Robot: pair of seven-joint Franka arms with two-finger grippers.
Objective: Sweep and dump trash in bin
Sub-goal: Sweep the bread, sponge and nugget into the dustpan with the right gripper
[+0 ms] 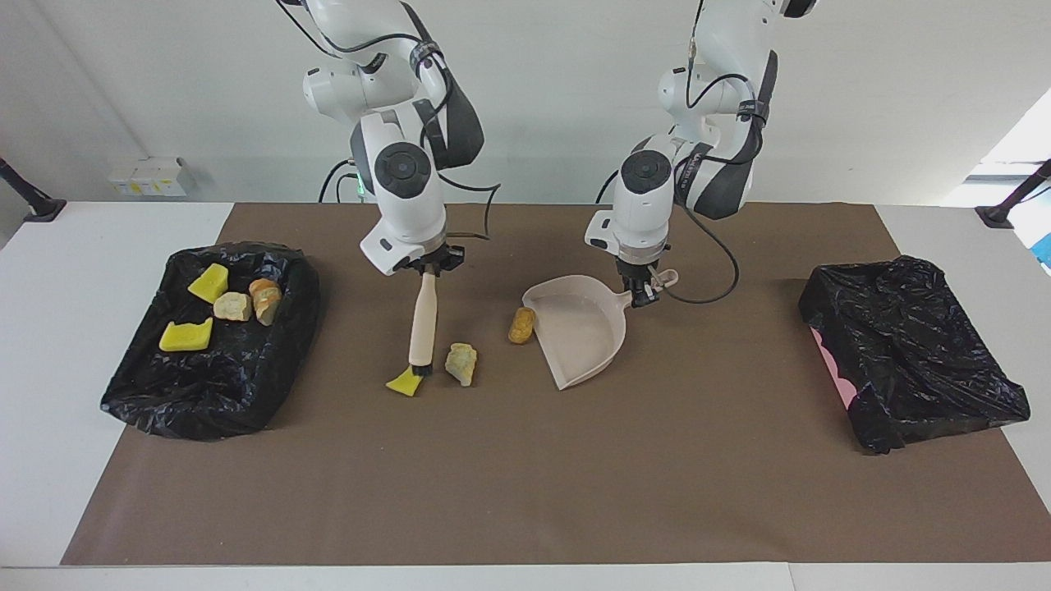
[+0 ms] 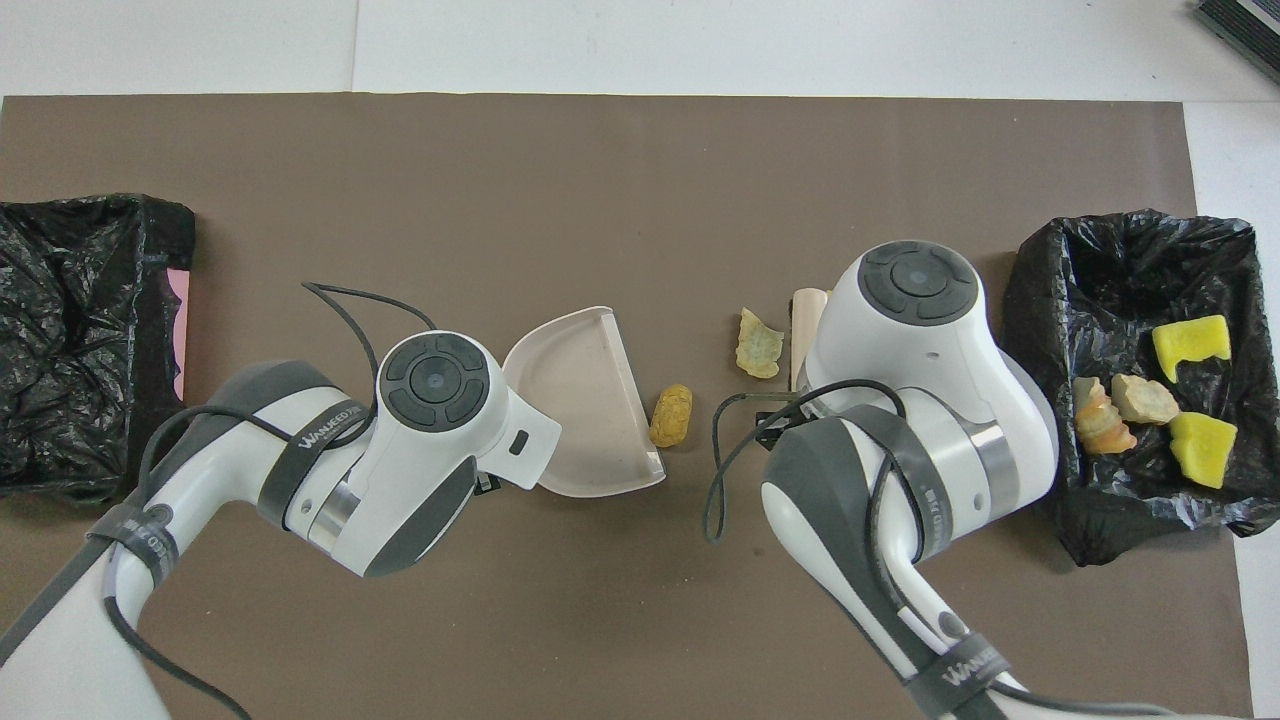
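Observation:
My right gripper is shut on the top of the beige brush, which stands upright with its dark bristles on the mat. A yellow sponge scrap touches the bristles, and a pale lump lies just beside them. My left gripper is shut on the handle of the beige dustpan, whose mouth faces the brush. A tan bread chunk lies at the mouth's edge. The arms' wrists hide both grippers in the overhead view.
A black-lined bin at the right arm's end of the table holds two yellow sponge pieces, a beige lump and a bread chunk. A second black-lined bin sits at the left arm's end. A brown mat covers the table.

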